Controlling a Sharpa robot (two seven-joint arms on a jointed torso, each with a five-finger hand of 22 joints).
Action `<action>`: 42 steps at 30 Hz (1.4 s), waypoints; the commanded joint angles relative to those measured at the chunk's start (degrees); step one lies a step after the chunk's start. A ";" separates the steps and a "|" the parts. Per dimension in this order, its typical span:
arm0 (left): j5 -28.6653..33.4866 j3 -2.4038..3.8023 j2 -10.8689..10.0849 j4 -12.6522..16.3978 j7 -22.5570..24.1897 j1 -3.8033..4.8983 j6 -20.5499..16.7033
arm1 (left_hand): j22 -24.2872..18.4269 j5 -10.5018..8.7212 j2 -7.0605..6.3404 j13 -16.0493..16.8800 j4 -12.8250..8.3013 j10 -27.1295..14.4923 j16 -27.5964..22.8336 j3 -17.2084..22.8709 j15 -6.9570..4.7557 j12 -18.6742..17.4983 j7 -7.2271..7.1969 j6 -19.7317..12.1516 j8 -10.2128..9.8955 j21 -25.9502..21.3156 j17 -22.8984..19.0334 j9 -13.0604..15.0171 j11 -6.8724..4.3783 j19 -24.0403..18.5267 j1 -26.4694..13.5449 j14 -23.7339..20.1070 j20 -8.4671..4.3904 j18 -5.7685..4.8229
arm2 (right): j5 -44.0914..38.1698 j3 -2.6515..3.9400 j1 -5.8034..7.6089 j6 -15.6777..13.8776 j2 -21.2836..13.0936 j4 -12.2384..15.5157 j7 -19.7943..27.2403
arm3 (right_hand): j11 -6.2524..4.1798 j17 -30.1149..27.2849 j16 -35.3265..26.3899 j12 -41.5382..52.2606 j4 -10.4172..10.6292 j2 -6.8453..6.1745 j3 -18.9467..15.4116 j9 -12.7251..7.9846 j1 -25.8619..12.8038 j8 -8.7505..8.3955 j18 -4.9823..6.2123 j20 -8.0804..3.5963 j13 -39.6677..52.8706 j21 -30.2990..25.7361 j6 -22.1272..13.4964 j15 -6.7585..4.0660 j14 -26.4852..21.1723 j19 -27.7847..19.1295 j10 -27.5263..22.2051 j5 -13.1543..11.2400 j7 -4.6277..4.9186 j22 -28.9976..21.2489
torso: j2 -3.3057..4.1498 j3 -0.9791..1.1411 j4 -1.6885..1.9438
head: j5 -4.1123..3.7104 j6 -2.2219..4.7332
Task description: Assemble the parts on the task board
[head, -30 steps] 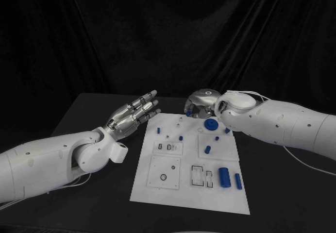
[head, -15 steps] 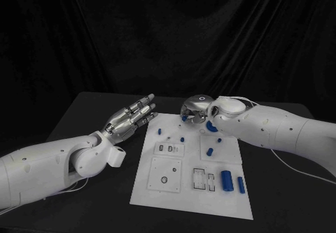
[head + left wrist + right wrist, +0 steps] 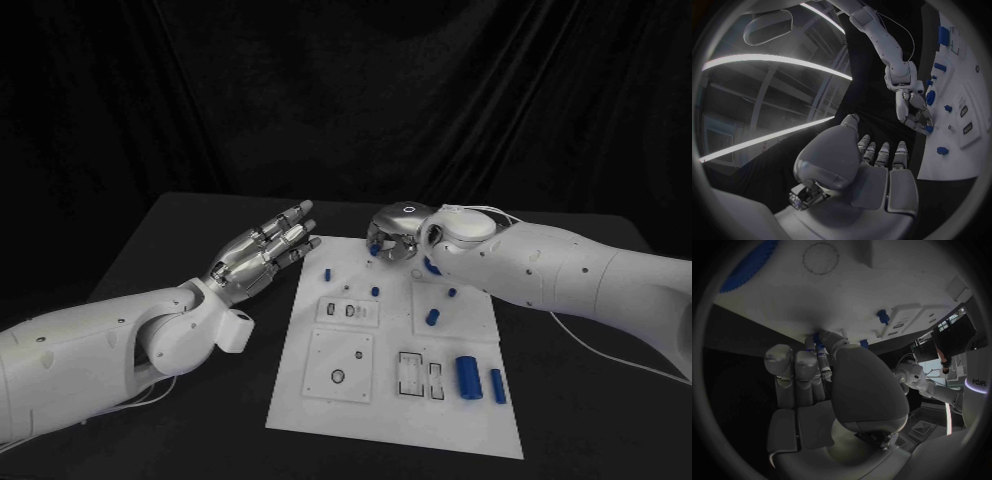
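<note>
Black cloth hung behind the black tabletop [image 3: 173, 230], and you had the white task board [image 3: 397, 410] lying in the middle of it. Your left robot hand [image 3: 267, 250] hovered off the board's left edge, near its far corner, palm sideways with the fingers stretched straight and slightly apart, holding nothing; the left wrist view showed the same flat, extended fingers [image 3: 882, 152]. Your right robot hand [image 3: 397, 235] was down at the board's far edge, fingers curled in around a small blue part [image 3: 378, 246]. The right wrist view showed fingertips [image 3: 820, 357] bunched against the board with blue pieces right at them, but you could not tell from these pictures whether the part was actually pinched or only touched. Across the board you had several blue parts: a fat cylinder [image 3: 467, 376] and a thinner pin [image 3: 498, 385] lying near the right edge, a short peg [image 3: 433, 318] further up, and small pegs [image 3: 327, 270] toward the far left. Rectangular slots [image 3: 408, 372] and a round hole [image 3: 339, 377] sat in the near half.
</note>
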 commanded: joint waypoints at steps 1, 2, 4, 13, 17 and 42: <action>-0.05 0.06 0.02 0.15 0.55 0.11 0.56 | -0.09 0.20 -0.01 -0.06 0.10 0.00 -0.38 0.39 0.50 -0.37 -0.03 0.31 0.19 -0.33 -0.05 0.05 0.54 -0.03 0.59 -0.02 0.51 0.78 | -0.17 0.03 -0.12 -0.14 0.25 0.00 -1.18 | 0.26 -0.03 -0.24 -0.25 0.07 -0.08 0.30 1.91 -0.67 0.11 -0.82 0.21 -0.04 0.29 -0.15 0.22 -0.20 -0.06 -0.16 -0.21 0.19 0.09 | -0.16 -0.10 -0.28 | 0.38 -0.13; -0.05 0.06 0.01 0.15 0.53 0.11 0.56 | -0.09 0.23 0.07 -0.06 0.11 0.00 -0.38 0.48 0.54 -0.37 0.00 0.33 0.20 -0.33 -0.05 0.05 0.57 -0.03 0.58 -0.02 0.55 0.80 | -0.17 0.03 -0.12 -0.05 0.31 -0.01 -1.28 | 0.33 -0.18 -0.34 -0.48 0.05 -0.12 0.43 1.91 -0.69 -0.05 -0.78 0.26 -0.04 0.17 -0.36 0.28 -0.30 -0.20 -0.29 -0.17 0.18 -0.02 | -0.20 -0.11 -0.28 | 0.38 -0.17; -0.05 0.06 0.01 0.12 0.52 0.11 0.56 | -0.09 0.23 0.07 -0.06 0.11 0.00 -0.38 0.48 0.54 -0.37 0.00 0.33 0.20 -0.33 -0.05 0.05 0.57 -0.03 0.58 -0.02 0.55 0.80 | -0.17 0.03 -0.13 0.06 0.36 -0.01 -1.41 | 0.37 -0.26 -0.39 -0.61 0.01 -0.16 0.52 1.90 -0.66 -0.15 -0.77 0.30 -0.04 0.12 -0.48 0.30 -0.37 -0.26 -0.36 -0.13 0.16 -0.04 | -0.24 -0.13 -0.20 | 0.30 -0.22; -0.05 0.06 0.23 -0.17 0.46 0.10 0.68 | -0.09 0.27 0.13 -0.06 0.12 0.00 -0.38 0.57 0.59 -0.37 0.02 0.25 0.19 -0.33 -0.05 0.03 0.63 -0.03 0.57 -0.02 0.59 0.81 | -0.17 0.03 -0.13 3.09 0.18 0.03 -3.99 | 1.86 -5.73 -4.18 -2.34 -0.54 -2.61 0.36 -0.49 -2.20 -4.66 0.25 0.39 0.01 -3.96 -13.07 0.26 -4.28 -4.33 -9.57 -2.26 -3.80 -3.77 | -0.28 -0.11 0.15 | -0.01 -0.31; -0.05 0.05 0.28 -0.36 0.44 0.10 0.70 | -0.09 0.27 0.13 -0.06 0.12 0.00 -0.38 0.57 0.59 -0.37 0.02 0.25 0.19 -0.33 -0.05 0.03 0.63 -0.03 0.57 -0.02 0.59 0.81 | -0.17 0.03 -0.13 3.42 -0.16 0.09 -5.39 | 2.43 -8.53 -6.22 -2.14 -1.11 -2.86 -2.28 -2.84 -3.18 -5.04 0.60 0.74 0.12 -6.58 -26.86 0.57 -6.17 -6.34 -16.13 -4.46 -6.37 -6.03 | -0.29 -0.11 0.05 | 0.20 -0.23; -0.05 0.04 0.62 -1.46 -0.26 0.01 1.46 | -0.09 0.31 0.15 -0.06 0.10 0.00 -0.38 0.72 0.66 -0.37 0.01 0.17 0.18 -0.33 -0.05 0.01 0.66 -0.03 0.57 -0.02 0.65 0.81 | 0.41 0.00 7.11 -0.50 -20.48 20.60 -8.57 | -1.20 -17.31 -13.29 15.58 5.17 -0.36 -11.70 -0.76 -0.11 0.14 1.87 -0.30 8.08 -16.56 -14.44 -1.15 -11.23 -10.41 -3.33 -8.68 -1.75 -11.22 | -0.94 -0.13 -0.95 | 0.11 -0.70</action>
